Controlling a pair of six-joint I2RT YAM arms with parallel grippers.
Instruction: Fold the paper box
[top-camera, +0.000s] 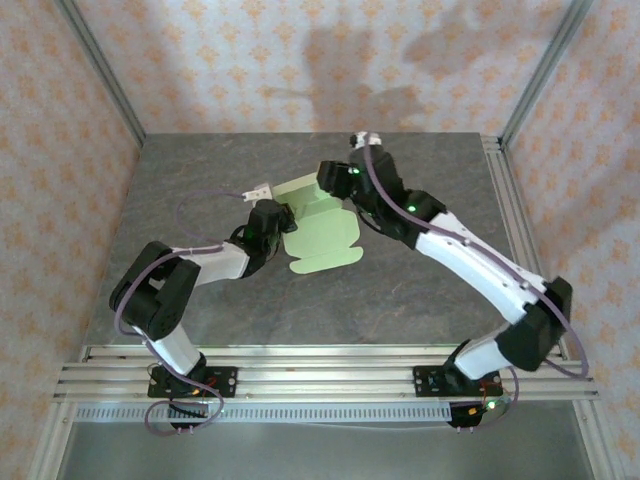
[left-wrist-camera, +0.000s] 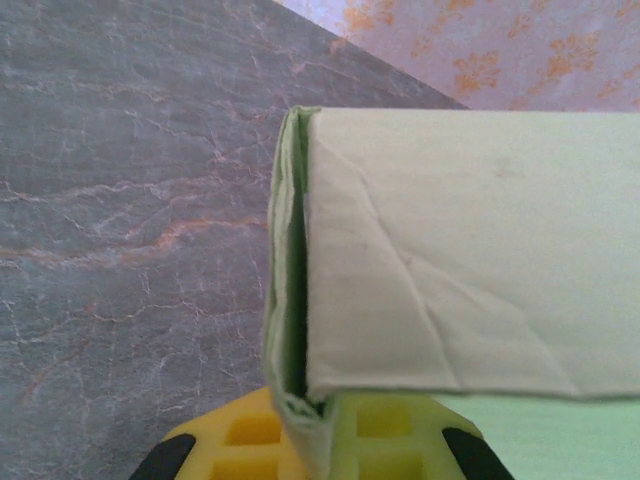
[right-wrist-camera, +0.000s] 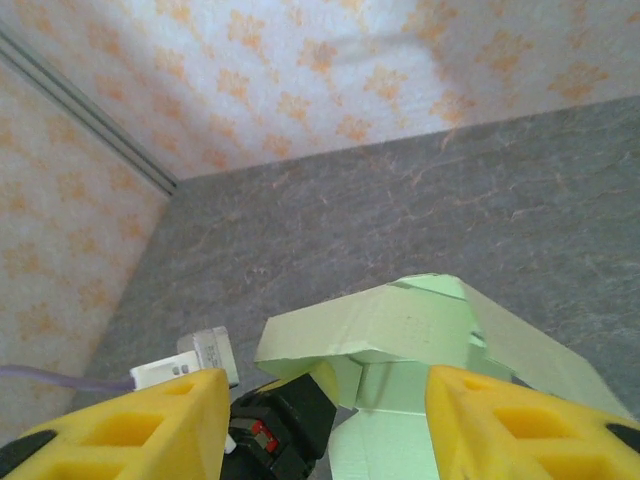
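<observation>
Left hand (left-wrist-camera: 318, 445) is clenching the paper box (top-camera: 322, 238) at a folded edge, middle of the bench (top-camera: 430, 300); right hand (right-wrist-camera: 327, 405) is hovering released. Card is looking light, floppy, crease-prone: pinch near folds.

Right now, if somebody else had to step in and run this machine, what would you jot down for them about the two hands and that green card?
Left hand: shut, pinching a doubled-over edge on the left side of the paper box.
Right hand: open, gripping nothing, poised at the card's far edge.
Paper box: mid-table; the near part lies flat, the far flaps are creased and lifted.
Done: the first flaps are bent up.
Left: the remaining folds; it is not yet a closed box.
</observation>
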